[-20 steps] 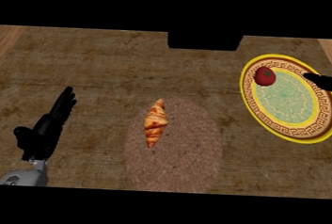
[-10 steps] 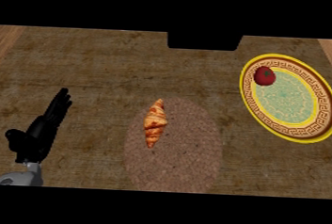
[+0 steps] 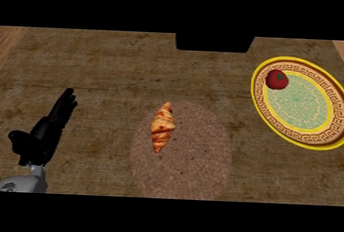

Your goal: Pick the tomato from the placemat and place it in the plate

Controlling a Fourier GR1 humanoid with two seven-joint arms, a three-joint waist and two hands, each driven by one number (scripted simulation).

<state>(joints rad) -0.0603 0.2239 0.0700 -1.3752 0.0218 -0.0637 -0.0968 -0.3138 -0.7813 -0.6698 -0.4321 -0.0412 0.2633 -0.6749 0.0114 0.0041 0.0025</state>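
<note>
Head view, seen steeply from above onto the brown counter (image 3: 98, 66). Fingers (image 3: 64, 103) of the left hand (image 3: 44, 134) are seen straight and held together, directed toward 1 o'clock, with the thumb (image 3: 17, 136) set apart toward 9 o'clock; nothing is held, and the hand is shown at rest at about 8 o'clock in the frame. Its grey forearm (image 3: 22, 183) is seen entering from the lower edge at 7 o'clock. The right hand is not shown.

Near the centre, an oval woven placemat (image 3: 183, 162) is laid on the counter, and a croissant (image 3: 163, 127) is seen lying on its upper left part, its long axis running roughly from 12 to 6 o'clock.

At about 2 o'clock in the frame, well apart from the placemat, a yellow-rimmed plate (image 3: 321, 139) with a patterned border and a pale green centre is shown. The tomato (image 3: 277, 79) is seen resting inside the plate, at roughly 11 o'clock of the plate, just within the border.

A dark rectangular object (image 3: 214, 42) is shown at 12 o'clock, at the far edge of the counter.
</note>
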